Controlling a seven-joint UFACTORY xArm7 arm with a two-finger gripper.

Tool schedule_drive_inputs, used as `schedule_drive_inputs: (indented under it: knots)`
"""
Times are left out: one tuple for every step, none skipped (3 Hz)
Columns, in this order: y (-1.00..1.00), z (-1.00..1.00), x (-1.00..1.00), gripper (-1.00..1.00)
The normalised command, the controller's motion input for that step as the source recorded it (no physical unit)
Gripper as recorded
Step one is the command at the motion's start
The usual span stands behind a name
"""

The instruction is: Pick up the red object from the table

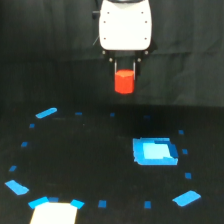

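No readable text anywhere here: no labels, brands, numbers or signs on any surface in the exterior view.

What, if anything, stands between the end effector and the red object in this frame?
Nothing visible does. The red object sits between the fingers of the end effector, held up above the table, apart from the large blue patch below.

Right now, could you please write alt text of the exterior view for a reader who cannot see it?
A white robot tool holds a small red block in the air, clearly above a black table. The table carries small blue tape marks and a larger blue square patch toward the exterior view's right.
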Motion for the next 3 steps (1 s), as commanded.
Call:
schedule_drive_inputs:
  knots:
    - [-0.30,-0.22,-0.57,-1.00]
    - [0.25,-0.47,-0.13,-1.00]
    - [-0.27,-0.14,0.11,-1.00]
